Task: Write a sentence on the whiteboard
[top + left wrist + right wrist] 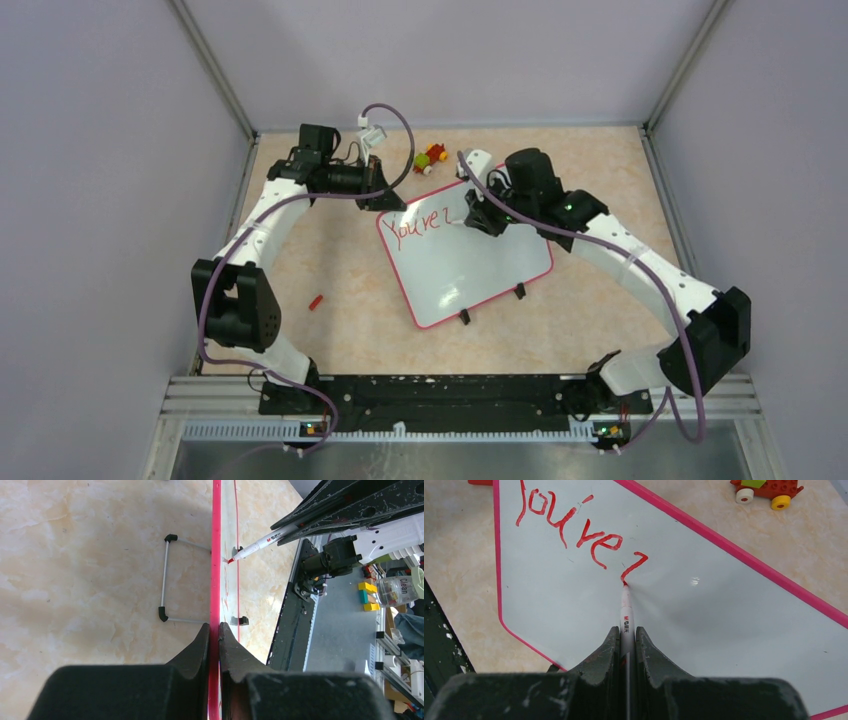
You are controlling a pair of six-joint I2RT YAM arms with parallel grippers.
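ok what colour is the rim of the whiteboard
Pink-red, all along the edge of the whiteboard; the right wrist view shows it best.

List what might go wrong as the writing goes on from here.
The left gripper pinches only the whiteboard's thin pink rim. Pressure from the marker in the right gripper might pivot the board and skew the stroke. The large red lettering spans much of this edge, so the line may run short of room.

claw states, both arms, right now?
left claw: closed, clamping the edge of the whiteboard.
right claw: closed, holding the marker, tip on the board.
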